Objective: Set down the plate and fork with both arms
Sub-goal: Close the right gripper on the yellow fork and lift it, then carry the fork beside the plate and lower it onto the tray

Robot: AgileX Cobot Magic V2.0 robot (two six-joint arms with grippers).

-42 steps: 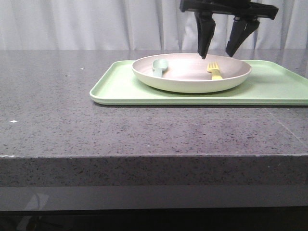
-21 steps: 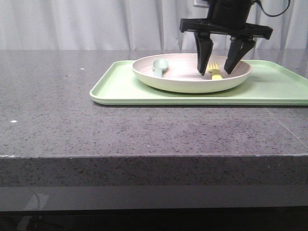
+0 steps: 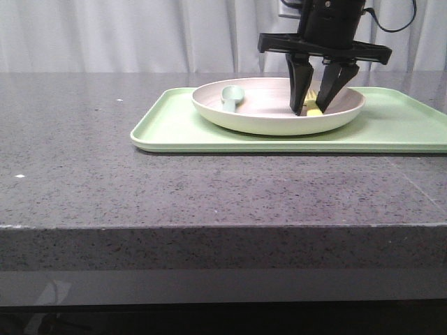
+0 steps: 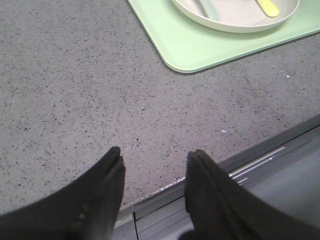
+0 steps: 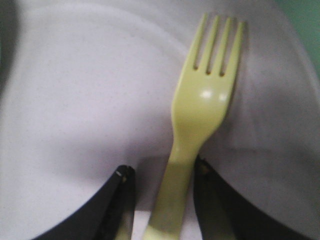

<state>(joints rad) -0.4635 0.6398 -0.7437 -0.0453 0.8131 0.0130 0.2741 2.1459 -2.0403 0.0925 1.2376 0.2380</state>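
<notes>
The off-white plate (image 3: 237, 120) sits on the light-green tray (image 3: 167, 129). The yellow fork (image 3: 315, 111) lies in the plate's right half. My right gripper (image 3: 310, 110) is down in the plate, its fingers on either side of the fork's handle. In the right wrist view the fork (image 5: 202, 105) runs between the fingers of the gripper (image 5: 162, 167). One finger touches the handle, the other stands a small gap away. My left gripper (image 4: 155, 151) is open and empty over the table's front edge, outside the front view. From there the plate (image 4: 235, 22) and fork (image 4: 268, 7) show far off.
A pale blue-green spoon (image 3: 231, 96) lies in the plate's left half, and also shows in the left wrist view (image 4: 207, 9). The tray (image 4: 195, 50) reaches to the right edge of the front view. The grey speckled table (image 3: 140, 181) ends in a front edge below.
My right gripper has come down from above the plate into it. Its fingers have narrowed around the fork's handle.
</notes>
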